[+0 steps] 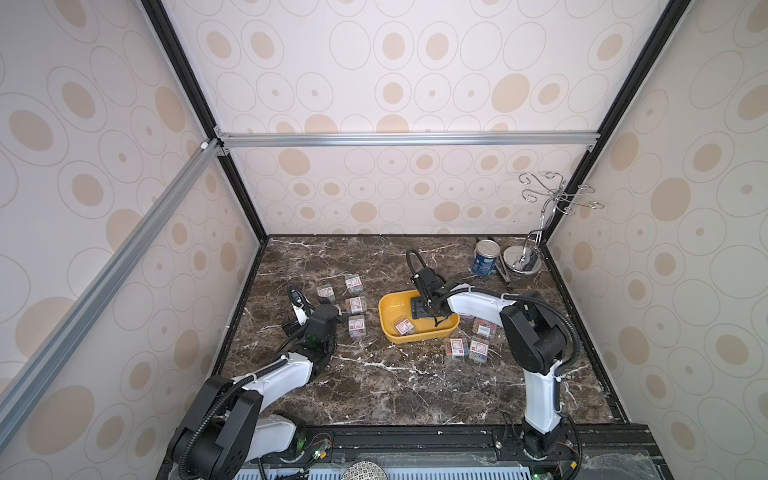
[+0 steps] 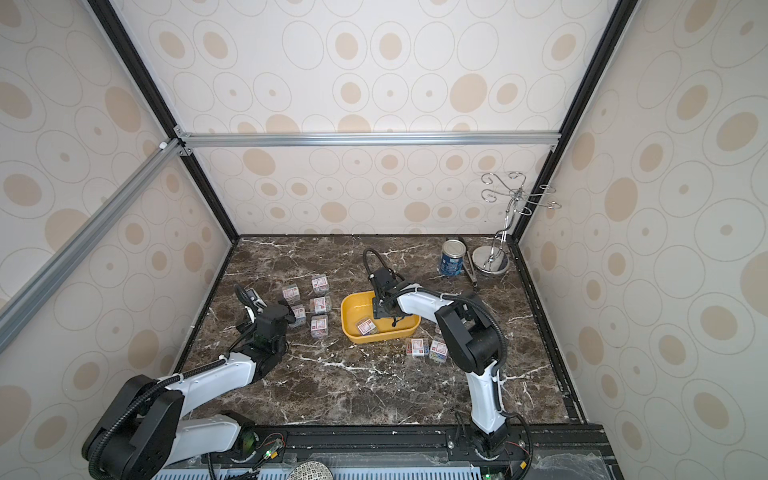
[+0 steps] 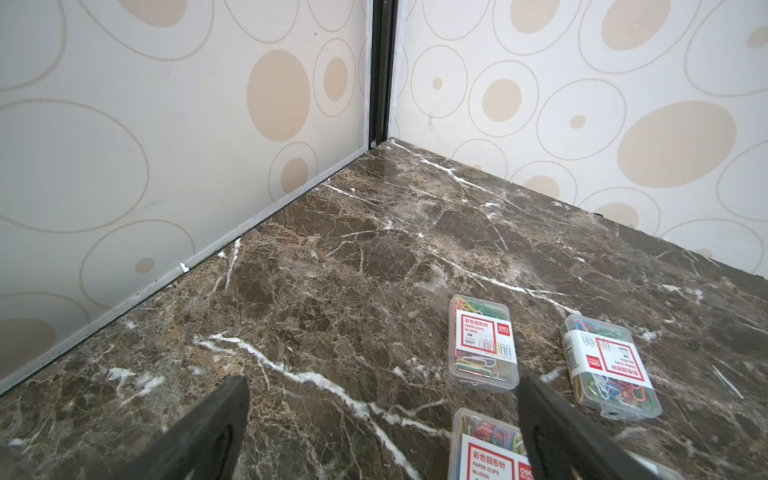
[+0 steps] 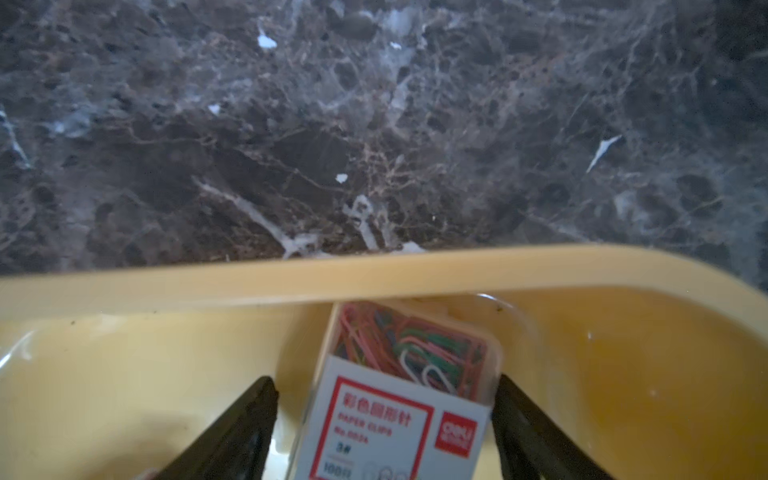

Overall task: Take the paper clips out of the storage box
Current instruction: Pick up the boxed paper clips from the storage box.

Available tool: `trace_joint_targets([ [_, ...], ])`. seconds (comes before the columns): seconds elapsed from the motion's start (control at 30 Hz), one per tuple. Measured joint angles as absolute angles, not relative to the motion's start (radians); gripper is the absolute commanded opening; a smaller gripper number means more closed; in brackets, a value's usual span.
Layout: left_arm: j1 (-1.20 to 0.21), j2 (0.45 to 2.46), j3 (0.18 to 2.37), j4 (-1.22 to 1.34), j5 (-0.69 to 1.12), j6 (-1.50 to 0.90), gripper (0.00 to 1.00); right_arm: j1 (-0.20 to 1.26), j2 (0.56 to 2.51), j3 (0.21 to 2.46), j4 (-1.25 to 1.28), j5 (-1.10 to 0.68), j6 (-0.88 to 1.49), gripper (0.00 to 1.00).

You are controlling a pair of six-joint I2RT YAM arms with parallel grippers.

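Two boxes of the paper clips (image 1: 404,326) lie inside the storage box (image 1: 390,309), the yellow tray near the middle of the tabletop (image 1: 395,382). One sits close to the tray wall that faces the near edge. The right end effector (image 4: 384,379) is down inside the tray, its jaws spread to either side of the other box (label up, coloured clips showing through the clear lid). One finger (image 4: 519,415) sits right at the box's side, while a strip of yellow floor shows between the box and the opposite finger, so nothing is clamped. The right wrist view is blurred, and actual contact cannot be told.

Several other clip boxes (image 1: 356,304) lie on the bare tabletop. Four sit between the tray and the left edge, and a fifth there is partly hidden by the left arm. At least three lie by the tray's near right corner, toward the right edge.

The left end effector (image 3: 380,386) is released, jaws wide apart, pointing toward the far left corner. Three boxes lie near one finger (image 3: 540,415), one of them partly between the jaws, and nothing is held.

A blue-labelled tin can (image 1: 485,257) and a wire stand (image 1: 519,255) stand in the far right corner.
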State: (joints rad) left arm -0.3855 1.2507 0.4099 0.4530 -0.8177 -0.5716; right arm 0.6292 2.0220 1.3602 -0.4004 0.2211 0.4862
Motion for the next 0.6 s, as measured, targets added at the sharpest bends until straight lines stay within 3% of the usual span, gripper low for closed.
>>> trace_joint_targets([
  [0.17,-0.384,1.251,0.410,0.454,-0.818,-0.572,1.00,0.629,2.023,1.378,-0.403,0.234,0.489,0.64],
  [0.6,-0.384,1.251,0.410,0.455,-0.818,-0.572,1.00,0.630,2.017,1.374,-0.403,0.236,0.490,0.54],
])
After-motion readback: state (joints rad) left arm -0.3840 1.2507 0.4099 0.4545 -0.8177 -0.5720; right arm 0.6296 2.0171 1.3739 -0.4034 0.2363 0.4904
